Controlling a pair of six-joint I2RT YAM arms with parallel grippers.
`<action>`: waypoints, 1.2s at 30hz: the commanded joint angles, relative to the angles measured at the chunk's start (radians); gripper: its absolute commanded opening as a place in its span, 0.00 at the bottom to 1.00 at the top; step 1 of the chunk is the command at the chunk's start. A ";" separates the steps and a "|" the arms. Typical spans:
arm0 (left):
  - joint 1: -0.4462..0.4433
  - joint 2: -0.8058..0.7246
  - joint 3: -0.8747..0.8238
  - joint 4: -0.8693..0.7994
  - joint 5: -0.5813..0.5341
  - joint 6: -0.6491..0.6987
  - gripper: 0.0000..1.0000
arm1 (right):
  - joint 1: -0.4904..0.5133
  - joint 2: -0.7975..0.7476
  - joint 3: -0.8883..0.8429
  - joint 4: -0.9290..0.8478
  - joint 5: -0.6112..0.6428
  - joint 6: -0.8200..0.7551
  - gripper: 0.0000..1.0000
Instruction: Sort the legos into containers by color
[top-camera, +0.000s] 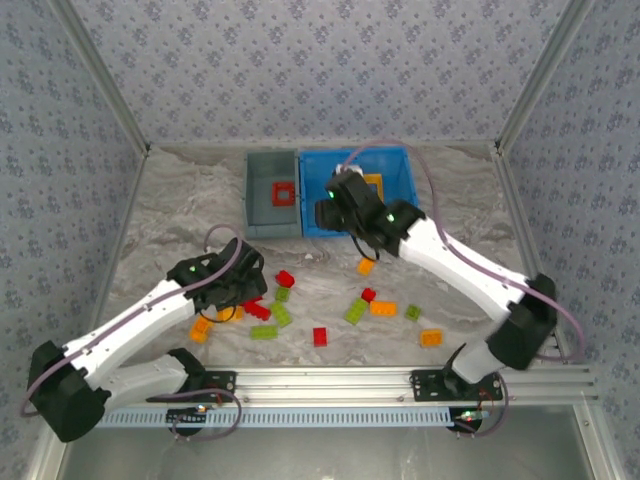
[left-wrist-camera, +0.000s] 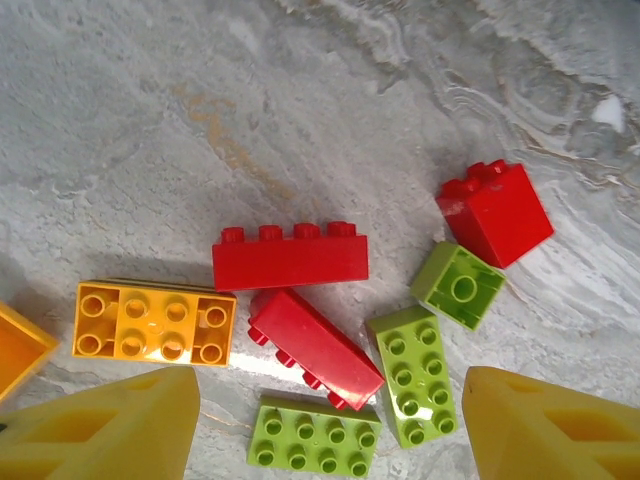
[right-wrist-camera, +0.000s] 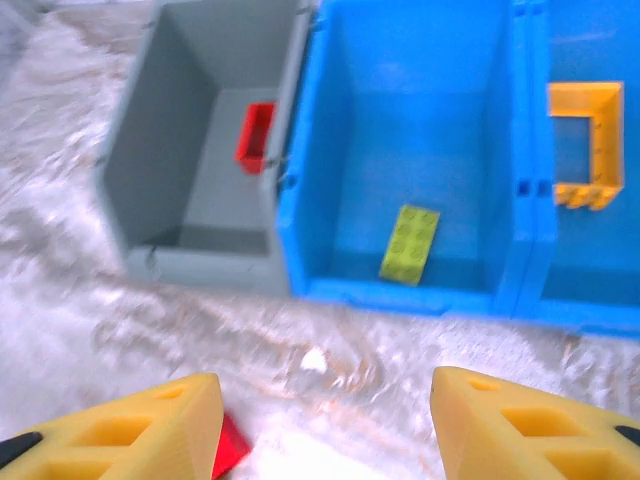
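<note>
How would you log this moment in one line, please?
left tool open over loose legos; right tool open facing bins; green brick binned

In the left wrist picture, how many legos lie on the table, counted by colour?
Red legos: 3
Lime green legos: 3
Orange legos: 2, one of them cut off by the left edge of the picture
Total: 8

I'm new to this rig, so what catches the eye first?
The blue double bin at the far middle stands out, with a lime brick in one compartment and an orange frame in the other. Beside it a grey bin holds a red frame; red, orange and lime legos lie under the open left gripper.
</note>
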 joint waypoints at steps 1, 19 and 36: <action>0.028 0.046 0.013 0.033 0.070 0.014 0.71 | 0.062 -0.071 -0.162 0.046 0.014 0.028 0.60; -0.016 0.431 0.201 0.238 0.095 -0.018 0.73 | 0.172 -0.479 -0.580 0.202 -0.169 0.029 0.77; -0.019 0.637 0.244 0.314 0.057 -0.077 0.54 | 0.208 -0.630 -0.650 0.176 -0.156 0.050 0.86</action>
